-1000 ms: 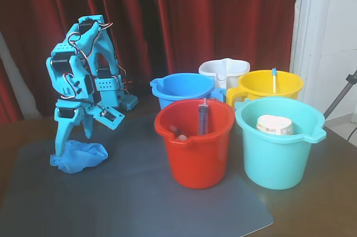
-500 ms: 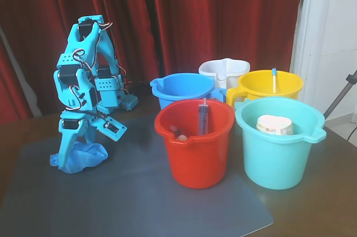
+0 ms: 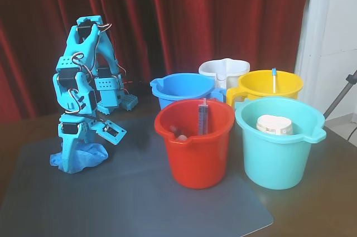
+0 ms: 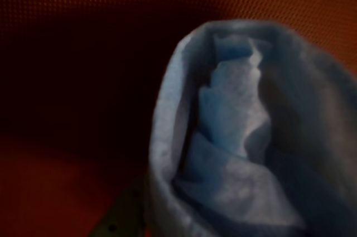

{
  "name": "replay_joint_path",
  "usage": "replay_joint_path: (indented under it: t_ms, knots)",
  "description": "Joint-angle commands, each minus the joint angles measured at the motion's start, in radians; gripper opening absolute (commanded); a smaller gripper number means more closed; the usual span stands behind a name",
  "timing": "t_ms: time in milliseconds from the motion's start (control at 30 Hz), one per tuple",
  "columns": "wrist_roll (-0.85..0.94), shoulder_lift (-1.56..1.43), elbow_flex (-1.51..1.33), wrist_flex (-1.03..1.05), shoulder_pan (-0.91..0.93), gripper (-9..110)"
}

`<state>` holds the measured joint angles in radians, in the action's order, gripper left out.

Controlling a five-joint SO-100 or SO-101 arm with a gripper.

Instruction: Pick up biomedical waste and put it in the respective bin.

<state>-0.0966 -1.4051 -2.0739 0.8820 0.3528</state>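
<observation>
Far left, fixed view: gripper has dropped onto blue glove since 1 s ago; glove unchanged in shape and place on grey mat. Whether jaws have closed on it: cannot tell. Wrist view: glove fills right part of frame, very close. Judgement: grasp under way, lift not yet done. Rightward: blue bucket, red bucket with syringe, white bucket, teal bucket. Yellow bucket back right, behind red and teal; carry must clear their rims.
</observation>
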Motion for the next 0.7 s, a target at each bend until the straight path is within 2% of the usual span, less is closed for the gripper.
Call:
replay_joint_path:
  t_ms: [0, 300, 533, 633, 667]
  knots:
    - [-0.008, 0.005, 0.041, -0.002, -0.009, 36]
    - [-0.008, 0.071, 0.114, 0.012, 0.005, 0]
    - [-0.014, 0.089, 0.137, -0.034, 0.092, 0]
    - [-0.152, 0.083, 0.233, 0.0, 0.078, 0]
    - [-0.253, 0.083, 0.314, 0.066, 0.052, 0]
